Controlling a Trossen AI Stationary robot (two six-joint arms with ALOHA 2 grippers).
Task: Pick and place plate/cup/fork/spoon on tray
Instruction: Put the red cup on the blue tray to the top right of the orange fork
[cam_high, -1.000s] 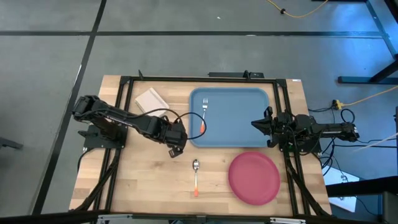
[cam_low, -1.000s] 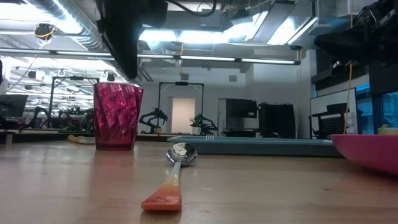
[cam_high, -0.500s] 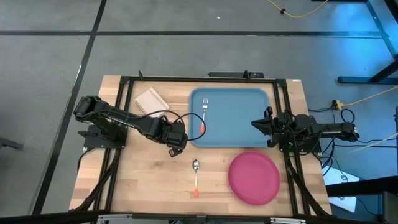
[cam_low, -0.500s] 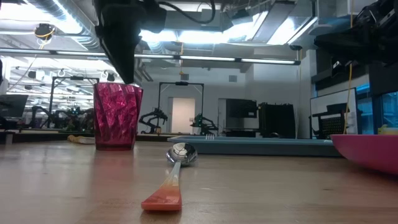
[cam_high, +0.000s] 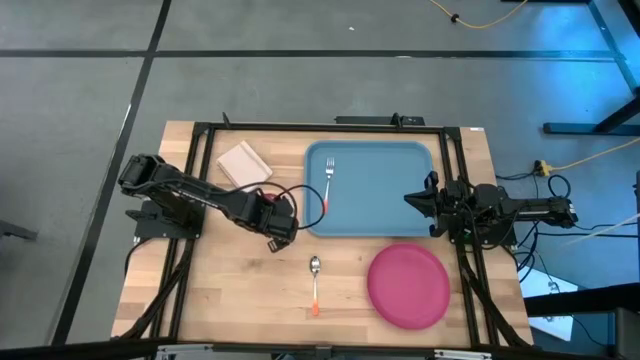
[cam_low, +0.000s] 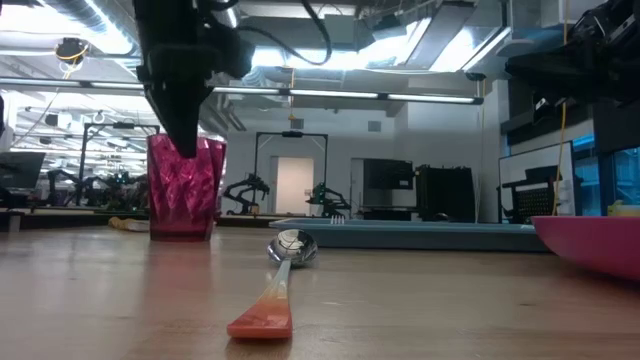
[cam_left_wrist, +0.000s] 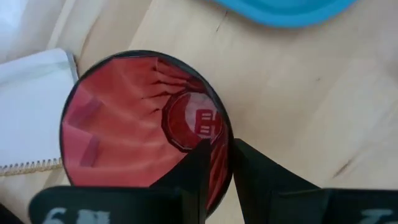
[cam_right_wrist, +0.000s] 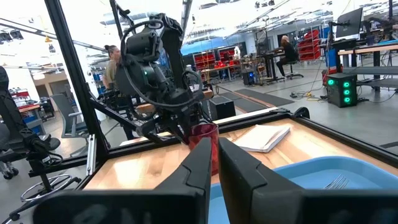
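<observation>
the fork (cam_high: 328, 170) lies on the blue tray (cam_high: 385, 205) near its left edge. cup (cam_low: 185, 187) stands upright beside the tray's left edge; spoon (cam_high: 315, 285) and pink plate (cam_high: 408, 285) lie near the table's front edge.

I'm seeing open wood between the spoon (cam_high: 315, 281) and the tray (cam_high: 385, 215). The left gripper (cam_high: 277, 226) and cup (cam_low: 185, 187) are blocking the tray's left edge; the plate (cam_high: 408, 286) is crowding its front-right corner.

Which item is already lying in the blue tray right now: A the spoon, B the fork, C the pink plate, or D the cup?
B: the fork lies inside the tray, while the spoon, plate and cup sit on the table.
</observation>
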